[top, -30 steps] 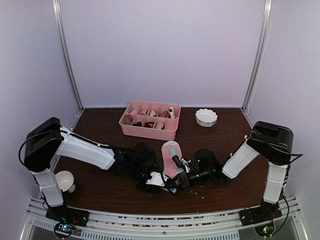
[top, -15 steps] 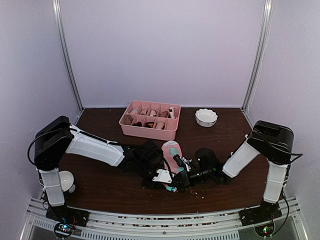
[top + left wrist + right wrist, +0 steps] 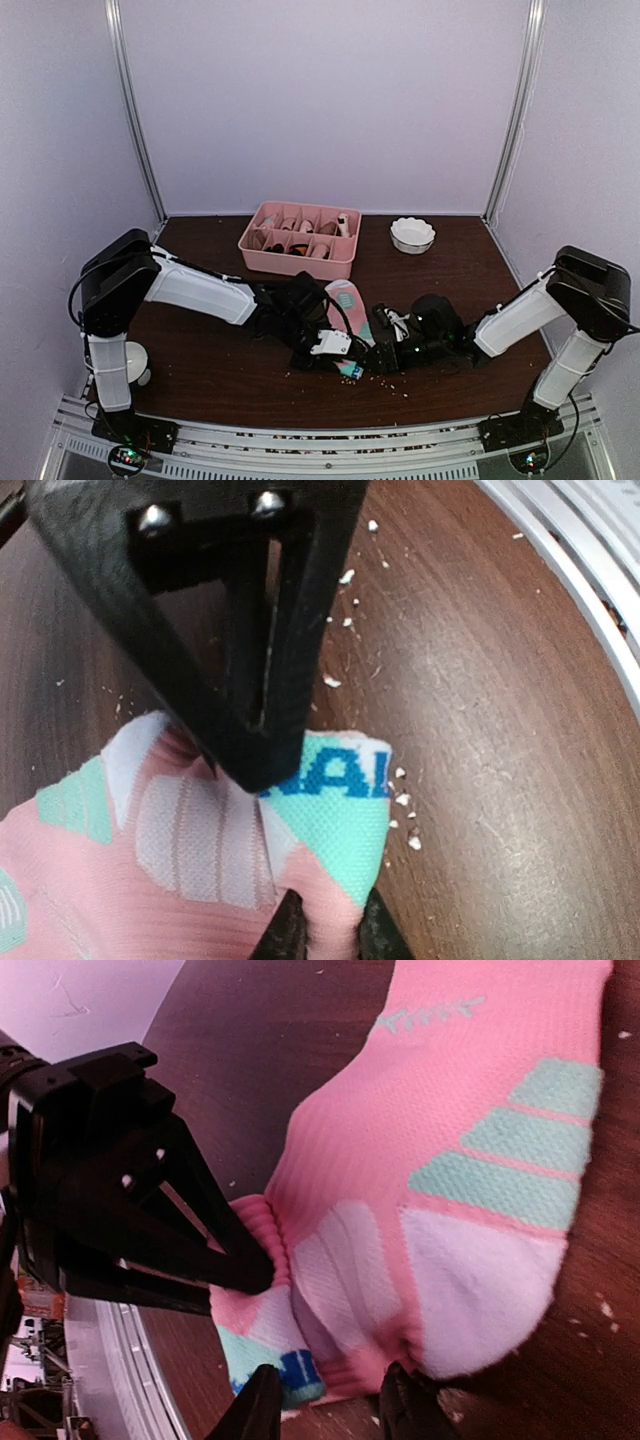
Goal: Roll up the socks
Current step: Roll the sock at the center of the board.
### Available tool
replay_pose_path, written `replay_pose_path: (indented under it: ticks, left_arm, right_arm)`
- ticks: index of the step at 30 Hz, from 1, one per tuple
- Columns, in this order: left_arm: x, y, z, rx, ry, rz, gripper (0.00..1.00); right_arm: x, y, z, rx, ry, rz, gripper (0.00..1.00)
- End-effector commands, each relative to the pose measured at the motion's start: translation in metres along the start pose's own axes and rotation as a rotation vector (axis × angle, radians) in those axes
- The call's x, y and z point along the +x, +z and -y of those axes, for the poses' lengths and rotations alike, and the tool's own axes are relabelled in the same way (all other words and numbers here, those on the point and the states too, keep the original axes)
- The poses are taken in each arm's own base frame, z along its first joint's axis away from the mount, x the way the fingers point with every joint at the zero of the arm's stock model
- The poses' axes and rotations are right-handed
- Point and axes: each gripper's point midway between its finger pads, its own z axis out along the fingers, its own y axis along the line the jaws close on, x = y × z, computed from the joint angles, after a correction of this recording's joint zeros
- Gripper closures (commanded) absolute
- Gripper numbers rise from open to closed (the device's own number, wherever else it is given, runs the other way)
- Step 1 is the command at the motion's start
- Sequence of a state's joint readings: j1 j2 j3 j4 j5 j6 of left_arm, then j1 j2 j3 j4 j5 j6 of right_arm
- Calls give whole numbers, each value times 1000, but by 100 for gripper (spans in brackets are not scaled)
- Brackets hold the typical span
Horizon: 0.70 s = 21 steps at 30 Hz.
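Change: sock (image 3: 346, 299) near end dragged right and bunched up
Left hand (image 3: 330, 935): clamped on its teal end
Right hand (image 3: 330, 1405): pinching the same end
Sock: mid tabletop (image 3: 200, 370), roll barely begun

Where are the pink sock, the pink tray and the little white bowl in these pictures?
Pink sock (image 3: 380, 1110): right wrist view, on its plain pink fabric.
Pink tray (image 3: 296, 263): top view, on its front wall.
White bowl (image 3: 412, 241): top view, on its near rim.

The pink sock (image 3: 344, 298) lies by the middle of the table's near edge, where 2 grippers, left gripper (image 3: 340, 357) and right gripper (image 3: 373, 354), meet at its near end.
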<state>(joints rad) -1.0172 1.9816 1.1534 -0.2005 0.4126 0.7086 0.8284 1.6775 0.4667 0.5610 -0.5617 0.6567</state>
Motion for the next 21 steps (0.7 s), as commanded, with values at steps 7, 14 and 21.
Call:
replay_pose_path:
  ticks: [7, 14, 21]
  left_arm:
    - [57, 3, 59, 368, -381, -70, 83]
    - [55, 7, 58, 404, -436, -72, 82]
    - [51, 9, 58, 470, -506, -93, 82]
  right_arm:
    - [-12, -58, 56, 387, -140, 154, 51]
    - [-48, -111, 69, 581, -132, 419, 0]
    - [-47, -109, 32, 367, -233, 473, 0]
